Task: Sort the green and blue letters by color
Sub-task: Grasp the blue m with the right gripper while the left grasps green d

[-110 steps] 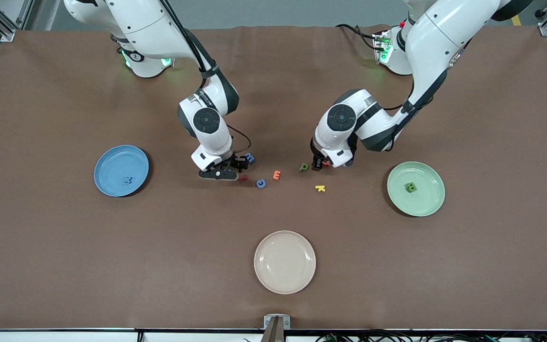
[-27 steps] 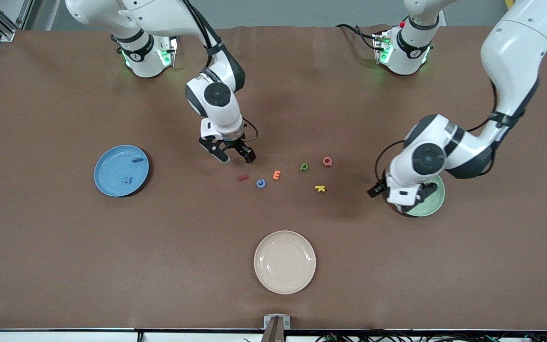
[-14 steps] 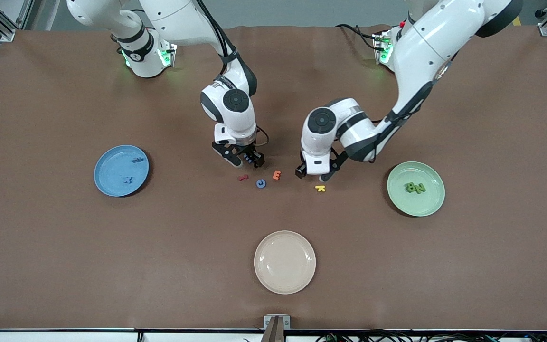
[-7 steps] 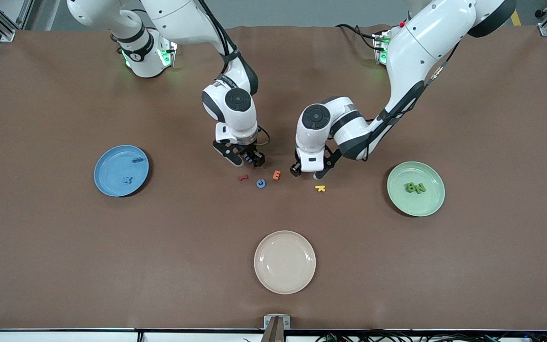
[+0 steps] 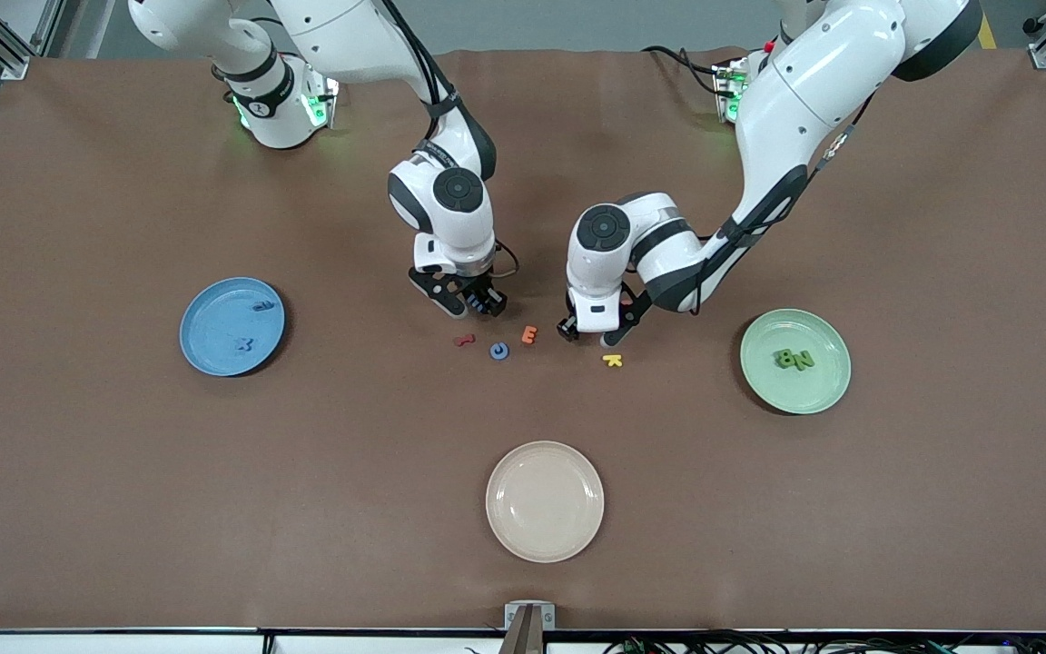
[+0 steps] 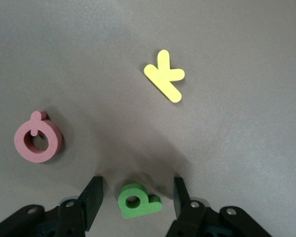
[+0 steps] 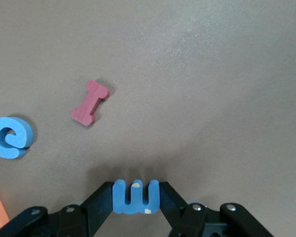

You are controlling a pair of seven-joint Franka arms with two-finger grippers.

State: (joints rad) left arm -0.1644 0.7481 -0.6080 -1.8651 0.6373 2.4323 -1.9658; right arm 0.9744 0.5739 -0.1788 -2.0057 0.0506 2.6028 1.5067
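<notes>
My right gripper (image 5: pixel 473 309) is shut on the blue m (image 7: pixel 135 197), low over the table close to the dark red letter (image 5: pixel 463 341). My left gripper (image 5: pixel 588 335) is open, with its fingers on either side of the green P (image 6: pixel 135 201) and not touching it. The P lies flat on the table. The blue c (image 5: pixel 498 351) lies loose on the table and also shows in the right wrist view (image 7: pixel 10 137). The blue plate (image 5: pixel 214 313) holds two blue letters. The green plate (image 5: pixel 814 391) holds the green N and B (image 5: pixel 794 359). The green i is not in view.
An orange E (image 5: pixel 530 335) lies between the grippers, and a yellow k (image 5: pixel 613 360) lies just in front of the left one. A pink letter (image 6: pixel 38 142) lies beside the P. An empty beige plate (image 5: pixel 545 500) sits nearer the front camera.
My left arm swung from the green plate, where the N now lies beside the B, and came down around the P. My right gripper closed on the blue m.
</notes>
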